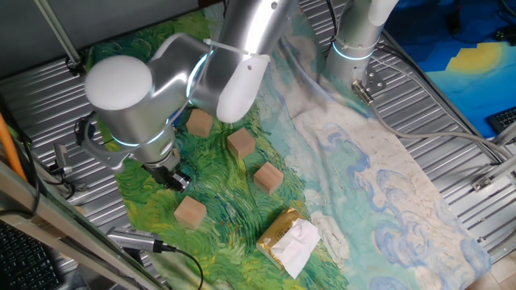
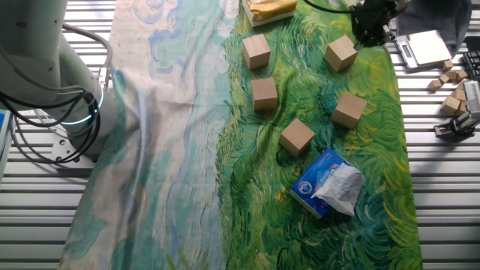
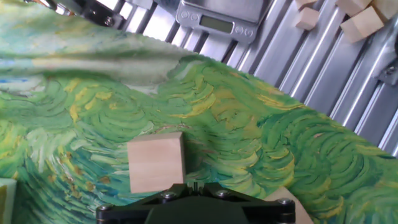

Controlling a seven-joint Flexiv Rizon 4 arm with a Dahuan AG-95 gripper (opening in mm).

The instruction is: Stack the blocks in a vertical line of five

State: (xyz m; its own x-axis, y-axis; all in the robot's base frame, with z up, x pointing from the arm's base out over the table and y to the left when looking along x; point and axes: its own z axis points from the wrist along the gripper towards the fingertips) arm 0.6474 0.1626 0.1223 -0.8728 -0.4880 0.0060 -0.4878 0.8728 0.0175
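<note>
- The other fixed view: five blocks (image 2: pixel 298 137) lie scattered, unstacked, on the green painted cloth (image 2: pixel 330 217), with a blue-and-white packet (image 2: pixel 328 183) just beside the nearest.
- Gripper (image 2: pixel 371 30) hangs by the far block; whether it is released or clenched cannot be told.
- A yellow packet (image 1: pixel 289 239) sits at the cloth's end.

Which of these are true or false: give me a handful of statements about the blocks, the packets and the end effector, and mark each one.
1. Five blocks lie apart on the cloth, none stacked. True: one, another, a third, a fourth and a fifth all sit singly.
2. The end effector is carrying a block. False: it hangs near the cloth's edge, and no block shows between its fingers.
3. The blue-and-white packet rests on the green part of the cloth. True.
4. The yellow-and-white packet sits on top of a block. False: it lies directly on the cloth, beside the blocks.
5. A scale lies off the cloth. True.
</note>
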